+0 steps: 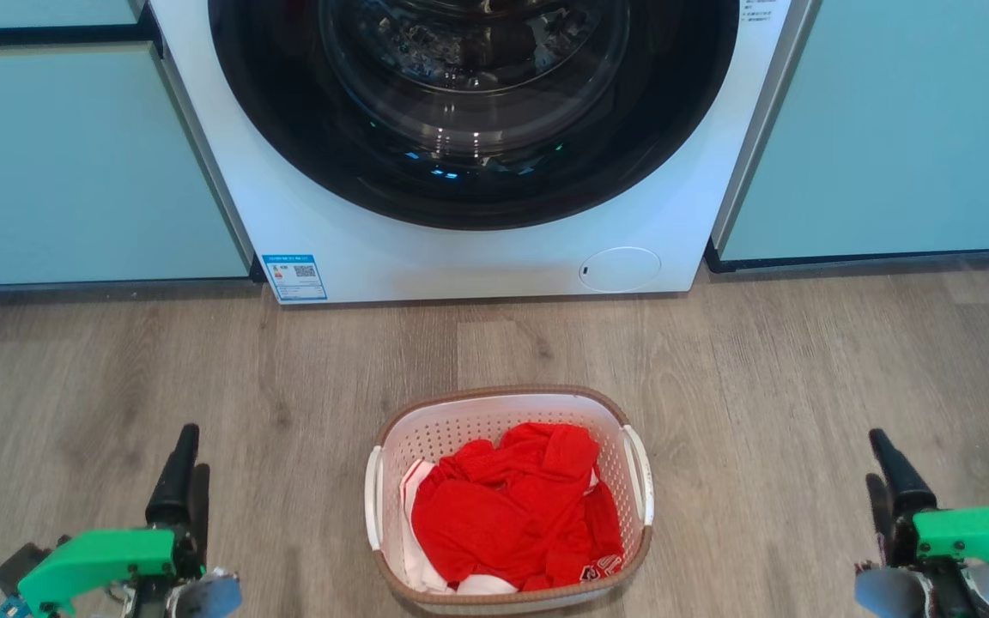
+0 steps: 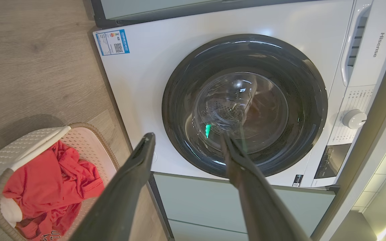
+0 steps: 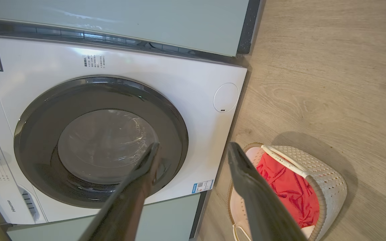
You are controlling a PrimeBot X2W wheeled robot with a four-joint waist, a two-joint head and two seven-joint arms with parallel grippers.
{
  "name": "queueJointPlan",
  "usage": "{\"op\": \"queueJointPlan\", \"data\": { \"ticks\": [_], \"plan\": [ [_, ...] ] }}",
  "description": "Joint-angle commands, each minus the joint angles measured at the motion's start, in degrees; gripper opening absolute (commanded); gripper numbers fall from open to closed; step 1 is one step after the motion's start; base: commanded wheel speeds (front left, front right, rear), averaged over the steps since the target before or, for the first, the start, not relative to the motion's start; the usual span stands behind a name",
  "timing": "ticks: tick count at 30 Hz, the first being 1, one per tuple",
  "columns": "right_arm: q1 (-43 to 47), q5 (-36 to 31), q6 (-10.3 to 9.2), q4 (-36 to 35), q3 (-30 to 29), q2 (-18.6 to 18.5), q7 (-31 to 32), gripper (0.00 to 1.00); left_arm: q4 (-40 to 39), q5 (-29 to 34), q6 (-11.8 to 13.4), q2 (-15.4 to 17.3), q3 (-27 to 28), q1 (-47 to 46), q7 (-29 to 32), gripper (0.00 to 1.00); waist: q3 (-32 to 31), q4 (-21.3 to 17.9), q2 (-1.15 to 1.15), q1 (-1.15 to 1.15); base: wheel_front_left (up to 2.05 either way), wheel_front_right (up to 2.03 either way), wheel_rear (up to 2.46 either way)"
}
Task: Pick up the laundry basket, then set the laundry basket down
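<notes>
**Grippers.** The left gripper [image 2: 188,139] has its two dark fingers spread wide and grips nothing. The right gripper [image 3: 193,147] is in the same state: fingers apart, nothing between them. In the head view each sits low at its own side of the frame under a green housing [image 1: 100,558], fingers pointing toward the washing machine [image 1: 477,257].

**Task object.** The laundry basket [image 1: 460,429] stands upright on the floor [image 1: 761,386], centred between the two grippers and well apart from both. Its white side handles face left and right. Inside lies a crumpled red garment [image 1: 512,506] over a white cloth [image 1: 413,549]; the red fabric stays below the brown rim.

**Surroundings.**
- The washing machine stands directly behind the basket. A strip of floor separates the basket's far rim from the machine's front panel.
- The round dark door [image 1: 473,103] is shut. Its glass reflects small lights.
- A blue-bordered label [image 1: 294,276] sits at the lower left of the front panel and a round service cover [image 1: 620,269] at the lower right.
- The left wrist view shows a white control dial [image 2: 354,118] and the brand lettering [image 2: 377,45] on the top panel.
- Pale green cabinet fronts flank the machine: one on the left [image 1: 74,163], one on the right [image 1: 907,129], each above a dark plinth.

**Surface.** The floor is grey-brown wood-look planking, laid flat. Soft shadows fall beside the basket and under the gripper fingers.
</notes>
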Motion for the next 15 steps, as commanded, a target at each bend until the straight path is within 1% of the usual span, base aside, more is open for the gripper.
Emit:
{"op": "queueJointPlan", "data": {
  "ticks": [1, 7, 12, 15],
  "plan": [
    [-3.2, -1.6, 0.09, -2.4, -0.5, -0.4, -0.6, 1.0, -2.2, 1.1, -0.2, 0.5, 0.8, -3.1, -0.4, 1.0, 0.0, 0.1, 0.0, -0.01, 0.0, 0.0, 0.0],
    [-3.8, -6.7, 0.11, -4.2, -0.8, -0.4, -1.6, 1.0, -3.8, 4.5, -0.2, 0.5, 1.3, -3.5, -1.5, 1.0, -0.3, 0.3, 0.0, -0.01, 0.0, 0.0, 0.0],
    [-4.5, -13.6, 0.12, -7.9, 0.1, -0.4, -2.5, 1.0, -5.0, 6.3, 0.0, 0.6, 1.8, -4.0, -2.3, 1.0, -0.4, 0.4, 0.0, -0.01, 0.0, 0.0, 0.0],
    [-4.8, -16.7, 0.13, -9.2, 0.8, -0.4, -3.0, 1.0, -6.2, 8.3, 0.0, 0.6, 1.9, -4.2, -2.8, 1.0, -0.5, 0.4, 0.0, -0.01, 0.0, 0.0, 0.0]
  ]
}}
